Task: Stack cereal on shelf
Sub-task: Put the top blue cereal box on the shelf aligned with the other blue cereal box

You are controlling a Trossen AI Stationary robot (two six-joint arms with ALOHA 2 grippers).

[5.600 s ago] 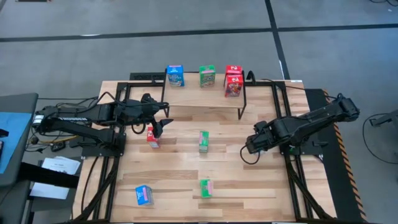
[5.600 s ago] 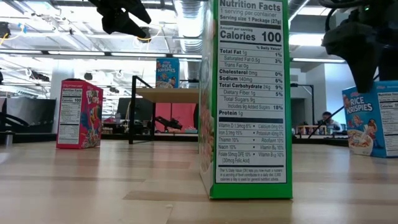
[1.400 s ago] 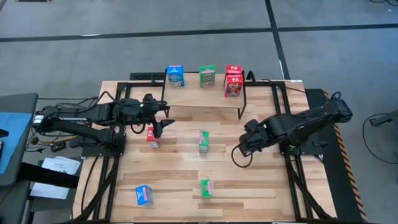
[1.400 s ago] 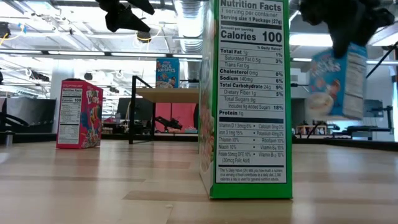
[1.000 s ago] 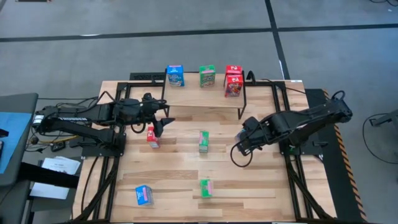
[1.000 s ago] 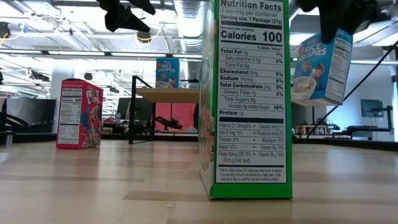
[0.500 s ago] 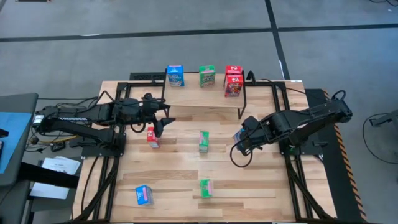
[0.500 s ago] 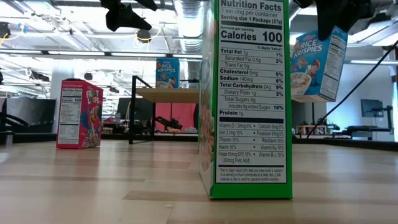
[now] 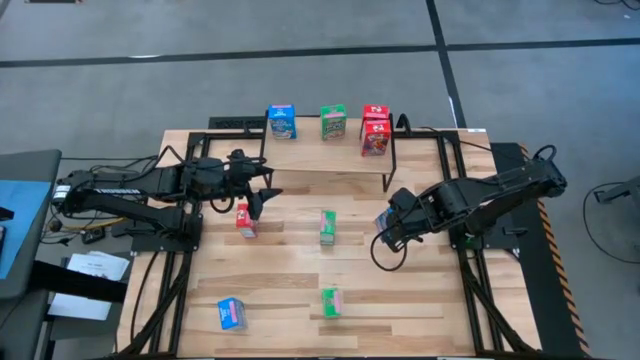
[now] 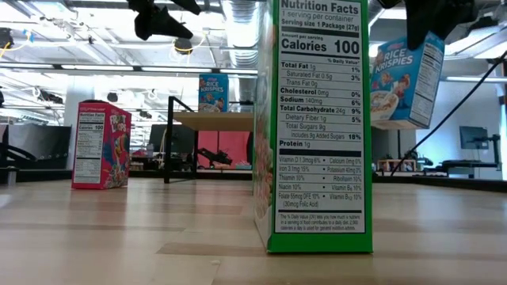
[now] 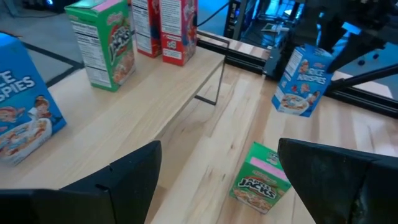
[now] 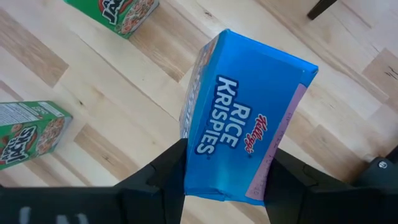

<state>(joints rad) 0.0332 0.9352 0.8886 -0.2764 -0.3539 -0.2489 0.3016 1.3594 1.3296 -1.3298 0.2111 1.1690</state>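
Note:
On the shelf (image 9: 330, 150) at the table's far side stand a blue cereal box (image 9: 282, 121), a green one (image 9: 333, 122) and red ones (image 9: 375, 131). My right gripper (image 9: 388, 224) is right of the table's middle, shut on a blue Rice Krispies box (image 10: 404, 79) that hangs in the air. My left gripper (image 9: 262, 197) hovers open above a red box (image 9: 245, 219) standing on the table. Two green boxes (image 9: 327, 227) (image 9: 331, 301) and a blue box (image 9: 231, 313) rest on the tabletop. My right gripper pinches the blue box's upper end (image 12: 224, 186) between its two fingers (image 12: 166, 177), one on each of two opposite faces. The fingers come from above, pointing steeply down. The box hangs below them, slightly tilted, lifted clear of the table.
The shelf's black legs (image 9: 389, 170) stand on the table beyond my right gripper. The near green box (image 10: 317, 127) fills the middle of the low view. Bare plank shows between the shelf's boxes (image 11: 155, 93). Black frame rails (image 9: 455, 180) run along the table's sides.
My right gripper has carried the blue box a little up and toward the table's left, turning it slightly, and then held nearly still. The box stays clear of the table.

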